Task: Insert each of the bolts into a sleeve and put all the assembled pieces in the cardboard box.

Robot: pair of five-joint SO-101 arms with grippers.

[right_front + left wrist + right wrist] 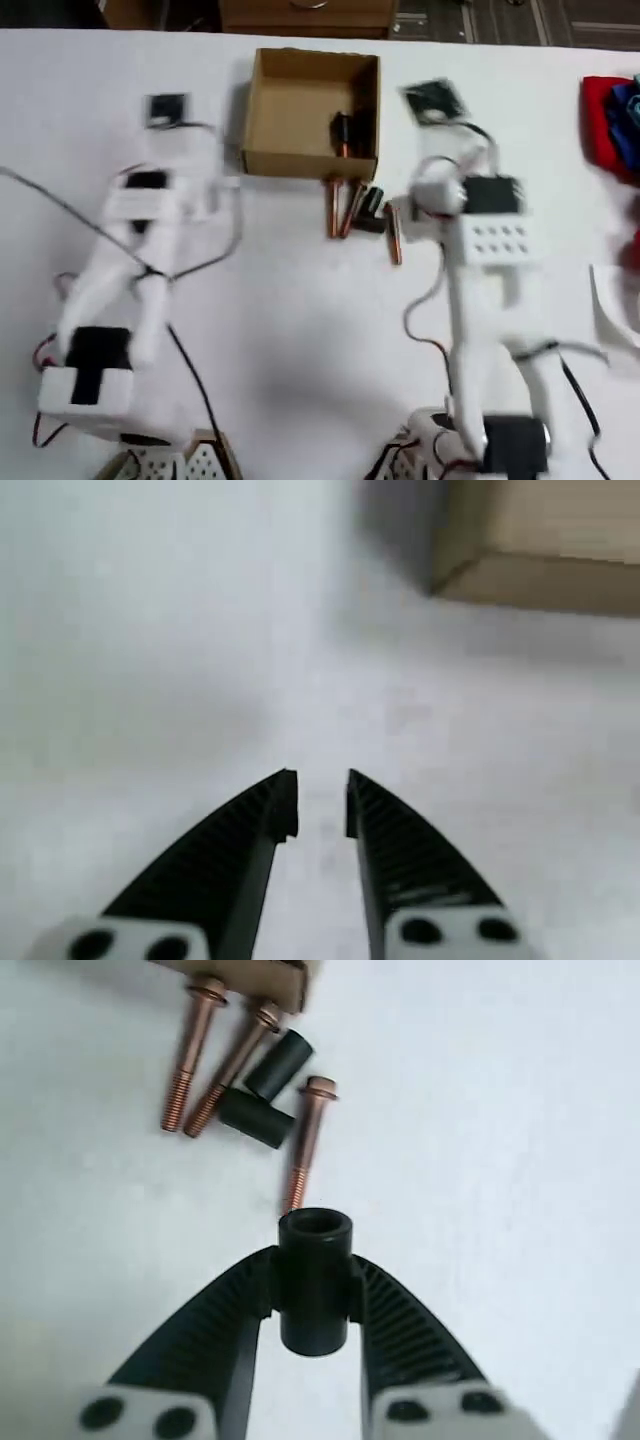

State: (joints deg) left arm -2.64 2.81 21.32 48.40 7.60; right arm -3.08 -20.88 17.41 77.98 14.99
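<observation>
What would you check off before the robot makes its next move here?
1. Grip: right gripper clamps sleeve: ok.
2. Hole in sleeve unblocked: ok.
3. Helper: left gripper open, empty: ok.
4. Loose bolts within sight: ok.
5. Is left gripper near a bolt: not ok, bare table under it.
6. Room in box: ok.

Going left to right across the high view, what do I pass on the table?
left arm → box → bolts → right arm → red cloth
</observation>
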